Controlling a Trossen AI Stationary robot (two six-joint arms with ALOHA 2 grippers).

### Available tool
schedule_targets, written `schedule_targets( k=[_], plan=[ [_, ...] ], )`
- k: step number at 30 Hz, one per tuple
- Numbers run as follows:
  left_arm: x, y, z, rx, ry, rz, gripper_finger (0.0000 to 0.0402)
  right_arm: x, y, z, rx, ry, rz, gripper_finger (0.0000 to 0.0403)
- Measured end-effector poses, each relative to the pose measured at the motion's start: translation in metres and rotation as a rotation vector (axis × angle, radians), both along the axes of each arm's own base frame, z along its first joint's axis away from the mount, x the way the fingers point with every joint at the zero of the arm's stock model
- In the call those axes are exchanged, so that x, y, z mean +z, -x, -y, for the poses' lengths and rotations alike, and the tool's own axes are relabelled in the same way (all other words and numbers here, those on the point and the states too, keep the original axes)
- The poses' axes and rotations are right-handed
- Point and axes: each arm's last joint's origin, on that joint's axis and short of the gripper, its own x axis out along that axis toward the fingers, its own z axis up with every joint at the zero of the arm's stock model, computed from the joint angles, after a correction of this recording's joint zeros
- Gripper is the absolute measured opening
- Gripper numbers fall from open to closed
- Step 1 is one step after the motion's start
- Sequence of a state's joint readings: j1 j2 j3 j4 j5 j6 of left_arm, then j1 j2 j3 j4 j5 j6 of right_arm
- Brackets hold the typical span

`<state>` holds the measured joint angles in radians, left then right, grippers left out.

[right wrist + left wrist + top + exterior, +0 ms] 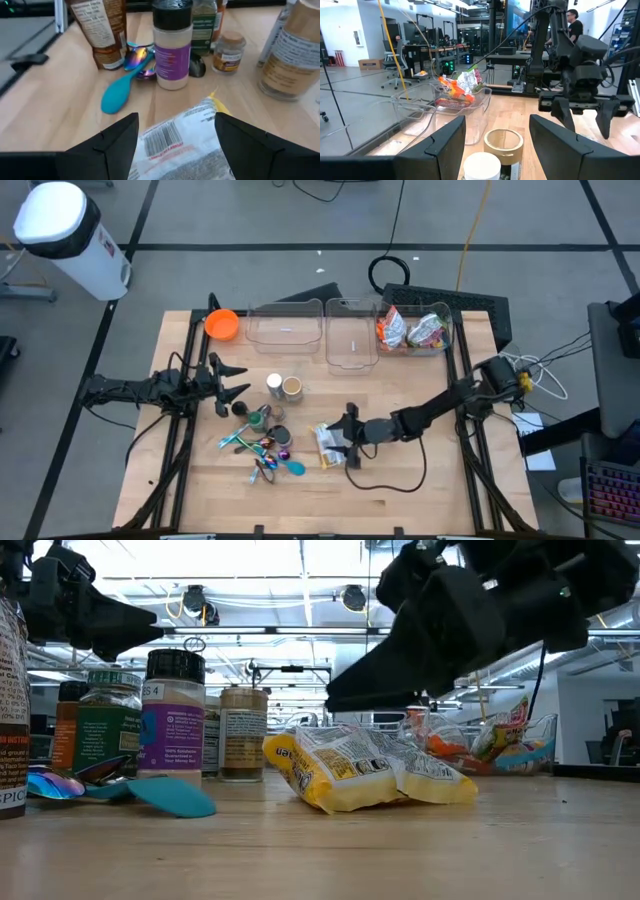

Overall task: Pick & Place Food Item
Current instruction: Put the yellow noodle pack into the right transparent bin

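The food item is a yellow-and-white crinkled snack packet (pixel 360 772) lying flat on the wooden table, right of the spice jars; it also shows as the packet (pixel 328 445) in the high view. My right gripper (pixel 176 120) is open, slanting down over the packet (pixel 180 145), with one finger on either side and clear of it. In the low view my right gripper (pixel 345 698) hangs just above it. My left gripper (pixel 240 380) waits open and level at the table's left, behind the jars.
Several spice jars (pixel 172 715) and a pile of utensils with a teal spoon (pixel 117 95) stand left of the packet. Three clear bins line the far edge; the rightmost bin (pixel 445 345) holds snack packets (pixel 410 330). An orange bowl (pixel 222 325) sits far left.
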<state>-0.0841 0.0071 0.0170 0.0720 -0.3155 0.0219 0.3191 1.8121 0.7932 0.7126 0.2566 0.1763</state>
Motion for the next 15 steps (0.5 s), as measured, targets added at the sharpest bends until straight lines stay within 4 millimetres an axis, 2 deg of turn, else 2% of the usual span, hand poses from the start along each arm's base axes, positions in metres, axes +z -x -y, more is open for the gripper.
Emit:
schedule_targets(
  k=[10,15],
  plan=[
    [0.000,0.000,0.000,0.000,0.000,0.000,0.0228,-0.007,-0.001,0.009,-0.008,0.109,-0.165,0.0253],
    [0.000,0.000,0.000,0.000,0.000,0.000,0.0228,-0.006,0.004,0.014,-0.103,0.119,-0.221,0.0253]
  ],
)
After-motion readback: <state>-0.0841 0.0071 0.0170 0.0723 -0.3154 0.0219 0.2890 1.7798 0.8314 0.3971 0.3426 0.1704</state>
